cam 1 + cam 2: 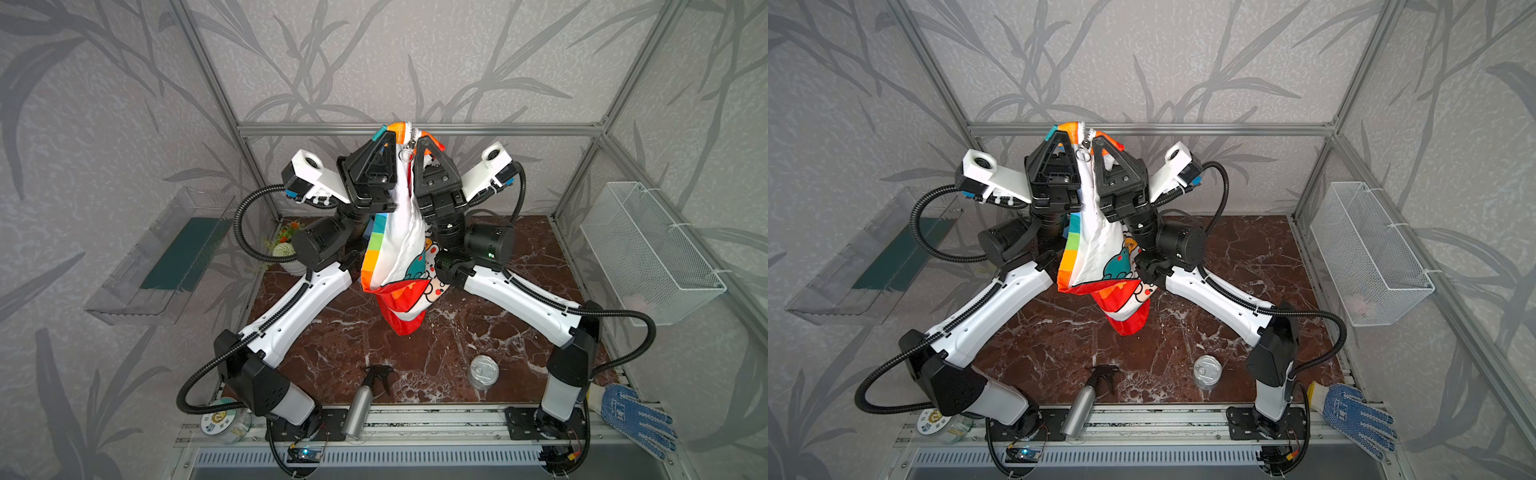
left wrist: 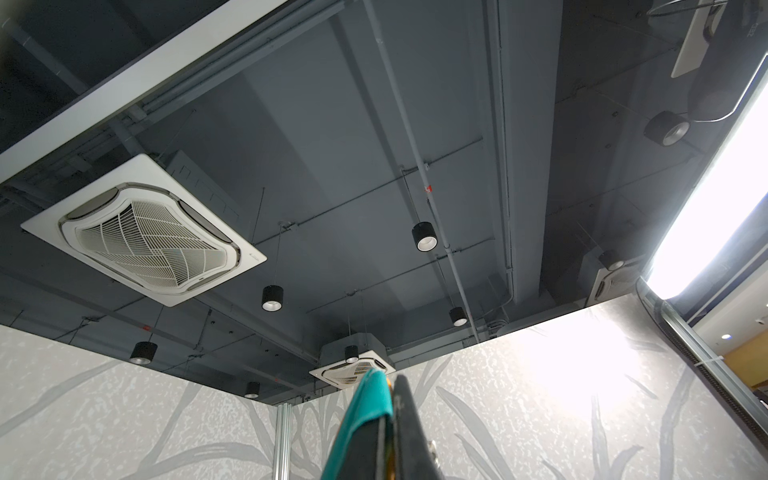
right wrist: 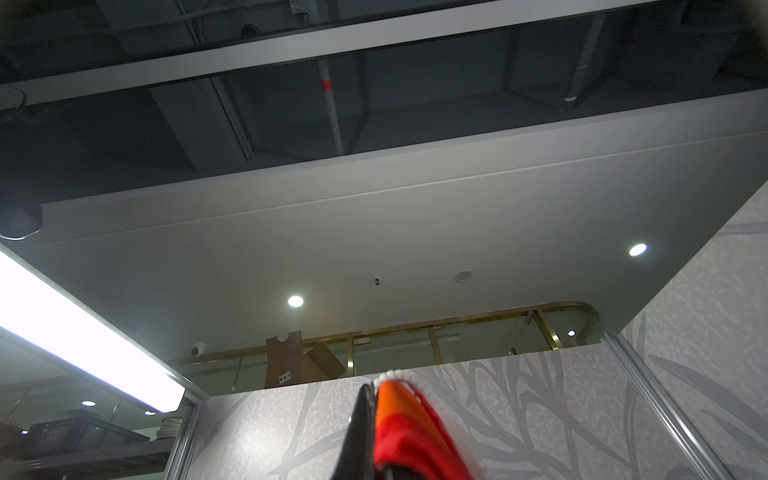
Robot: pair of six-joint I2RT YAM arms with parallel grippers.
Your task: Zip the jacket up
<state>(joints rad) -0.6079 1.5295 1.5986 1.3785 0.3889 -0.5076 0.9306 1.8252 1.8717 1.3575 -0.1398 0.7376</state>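
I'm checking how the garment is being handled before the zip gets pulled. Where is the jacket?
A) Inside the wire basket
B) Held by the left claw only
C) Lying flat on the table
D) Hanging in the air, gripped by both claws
D: the jacket hangs clear of the table, its uppermost edge pinched by the left claw and the right claw.

Your two top views look steeply down from high over the six o'clock edge toward twelve, sharing almost the same sight of the whole table (image 1: 332, 353). Each wrist camera points up at the ceiling (image 2: 374, 124), close behind a sliver of what seems the jacket (image 2: 365, 411).
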